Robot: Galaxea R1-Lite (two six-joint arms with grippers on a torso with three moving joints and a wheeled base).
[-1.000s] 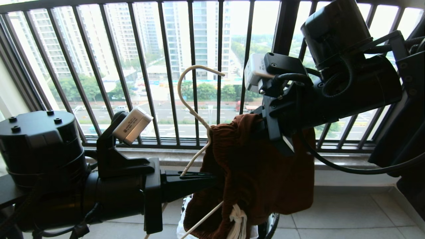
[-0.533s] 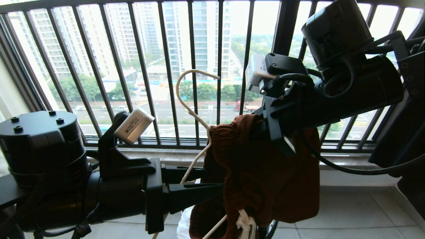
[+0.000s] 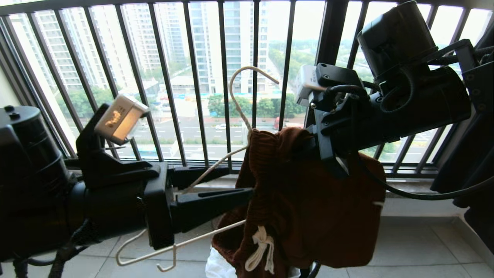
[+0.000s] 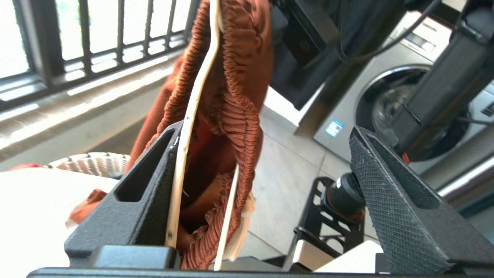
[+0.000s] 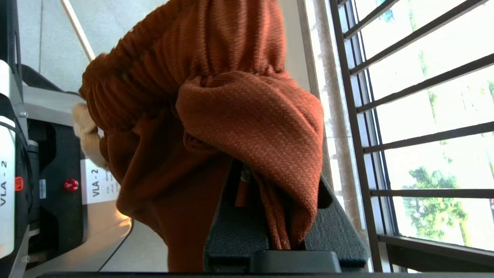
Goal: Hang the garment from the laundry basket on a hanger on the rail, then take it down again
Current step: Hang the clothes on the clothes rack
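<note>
The garment (image 3: 308,208), rust-brown shorts with a white drawstring, hangs bunched from my right gripper (image 5: 281,200), which is shut on a fold of its fabric. The cream-white hanger (image 3: 240,106) is threaded through the ribbed waistband (image 4: 235,85), its hook pointing up before the railing. My left gripper (image 3: 240,179) is open. The hanger's wire (image 4: 189,127) runs between its fingers and lies loose against one finger (image 4: 150,193); the other finger (image 4: 393,208) stands far off. A short arc of the laundry basket's dark rim (image 3: 314,267) shows under the garment. The rail is out of view.
The black balcony railing (image 3: 170,96) and its ledge run close behind both arms. A washing machine (image 4: 386,96) stands beyond the left gripper. Parts of my own base (image 4: 339,216) sit on the tiled floor (image 3: 409,247). White cloth (image 3: 218,266) lies below the garment.
My left gripper has opened and let go of the hanger wire, and the arm rose a little. The hanger swung, hook going up and right, its lower end now showing low left.
</note>
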